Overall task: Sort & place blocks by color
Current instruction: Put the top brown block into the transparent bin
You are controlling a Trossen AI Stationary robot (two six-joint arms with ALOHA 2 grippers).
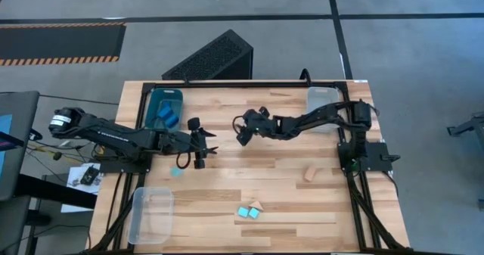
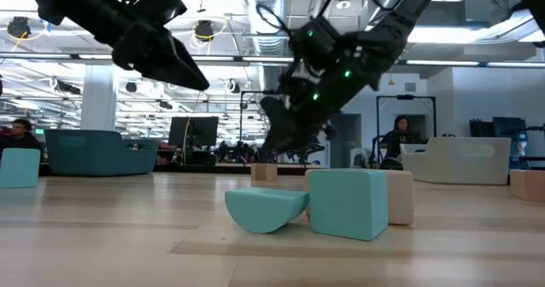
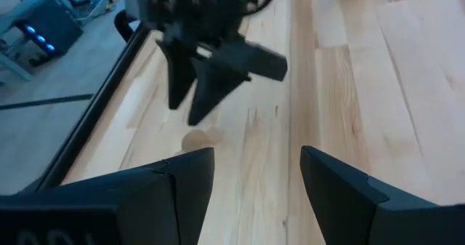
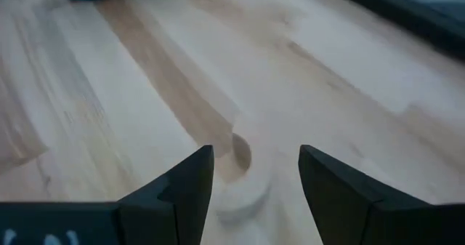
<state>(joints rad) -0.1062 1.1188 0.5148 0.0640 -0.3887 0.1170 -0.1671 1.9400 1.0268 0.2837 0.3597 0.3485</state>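
Note:
My right gripper point(image 1: 240, 134) point(image 4: 256, 172) hangs open over the middle of the table. Its fingers stand on either side of a small pale tan block point(image 4: 238, 190) point(image 2: 264, 172) that rests on the wood just below them. My left gripper point(image 1: 208, 144) point(image 3: 258, 172) is open and empty, raised a little to the left of the right gripper and facing it point(image 3: 196, 107). Two turquoise blocks point(image 1: 248, 212) point(image 2: 345, 202) and a tan one point(image 1: 258, 205) lie together near the near edge. A single turquoise block point(image 1: 176, 172) and another tan block point(image 1: 310, 173) lie apart.
A teal bin point(image 1: 155, 96) at the far left holds blue blocks point(image 1: 168, 117). One clear bin point(image 1: 321, 100) sits at the far right, another point(image 1: 151, 213) at the near left corner. A black frame rail point(image 1: 249, 82) edges the table. People sit in the room behind.

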